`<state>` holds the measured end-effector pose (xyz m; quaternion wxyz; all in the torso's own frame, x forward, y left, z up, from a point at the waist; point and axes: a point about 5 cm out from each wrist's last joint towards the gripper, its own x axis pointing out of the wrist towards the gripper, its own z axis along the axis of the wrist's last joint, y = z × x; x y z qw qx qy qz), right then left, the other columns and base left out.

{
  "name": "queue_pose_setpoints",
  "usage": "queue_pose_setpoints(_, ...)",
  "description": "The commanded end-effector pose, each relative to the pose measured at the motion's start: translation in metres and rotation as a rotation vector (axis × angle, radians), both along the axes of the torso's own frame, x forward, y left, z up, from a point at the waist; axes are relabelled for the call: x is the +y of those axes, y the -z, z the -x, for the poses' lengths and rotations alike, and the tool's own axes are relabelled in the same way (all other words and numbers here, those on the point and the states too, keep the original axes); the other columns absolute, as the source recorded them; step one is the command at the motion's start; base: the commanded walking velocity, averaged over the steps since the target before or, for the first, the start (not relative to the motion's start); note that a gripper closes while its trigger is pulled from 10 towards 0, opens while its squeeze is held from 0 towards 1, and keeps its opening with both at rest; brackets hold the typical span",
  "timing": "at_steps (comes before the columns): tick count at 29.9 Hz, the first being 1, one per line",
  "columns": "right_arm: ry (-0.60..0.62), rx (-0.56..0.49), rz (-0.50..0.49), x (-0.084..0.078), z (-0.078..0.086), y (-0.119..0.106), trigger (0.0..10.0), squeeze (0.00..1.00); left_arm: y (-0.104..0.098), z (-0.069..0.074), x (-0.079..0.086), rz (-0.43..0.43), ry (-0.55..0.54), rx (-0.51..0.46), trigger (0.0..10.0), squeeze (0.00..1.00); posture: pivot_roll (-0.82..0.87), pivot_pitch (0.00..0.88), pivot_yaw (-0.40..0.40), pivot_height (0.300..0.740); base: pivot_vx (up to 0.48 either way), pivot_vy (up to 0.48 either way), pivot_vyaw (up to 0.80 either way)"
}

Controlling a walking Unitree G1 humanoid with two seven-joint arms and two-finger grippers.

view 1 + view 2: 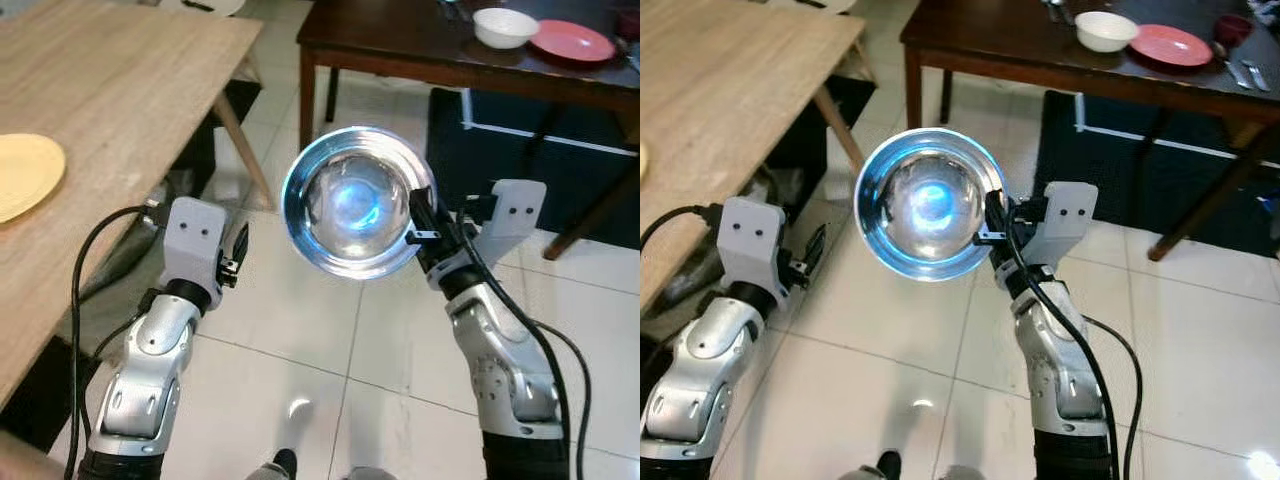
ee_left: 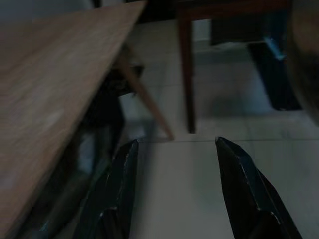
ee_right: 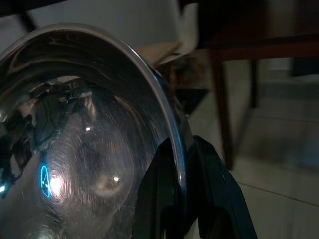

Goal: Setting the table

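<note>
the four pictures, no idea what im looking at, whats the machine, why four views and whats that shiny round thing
This is a walking humanoid robot with two silver arms, each ending in a gripper of two long black fingers. The two bright pictures come from a stereo camera on its head, looking down over its own arms. The two dark ones come from cameras on its wrists, looking along the fingers.

The shiny round thing is a polished steel bowl, held over the tiled floor. The right gripper pinches its rim, one finger inside and one outside. The left gripper is open and holds nothing.

On the robot's left stands a light wooden table with a yellow plate. Ahead, a dark wooden table carries a white bowl and a red plate.
</note>
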<state>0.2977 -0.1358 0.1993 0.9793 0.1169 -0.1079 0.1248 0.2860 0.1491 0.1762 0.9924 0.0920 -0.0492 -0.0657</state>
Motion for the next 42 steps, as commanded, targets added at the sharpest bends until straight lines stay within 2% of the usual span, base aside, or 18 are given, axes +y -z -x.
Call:
queue_pose_setpoints(1, -0.001, -0.016, -0.008, 0.000, 0.001, -0.002, 10.0, 0.00, 0.005, 0.001, 0.000, -0.003, 0.002, 0.023, 10.0, 0.00, -0.09, 0.030, 0.038, 0.740, 0.000, 0.000, 0.76)
queue_pose_setpoints(32, -0.031, -0.032, -0.004, 0.002, 0.003, -0.004, 10.0, 0.00, 0.006, -0.001, -0.001, -0.014, -0.005, 0.036, 10.0, 0.00, -0.08, 0.041, 0.044, 0.740, 0.000, 0.000, 0.76)
queue_pose_setpoints(42, -0.034, -0.061, -0.080, 0.000, -0.001, -0.014, 10.0, 0.00, 0.000, -0.003, 0.001, -0.013, -0.016, 0.023, 10.0, 0.00, -0.08, 0.042, 0.049, 0.740, 0.000, 0.000, 0.76)
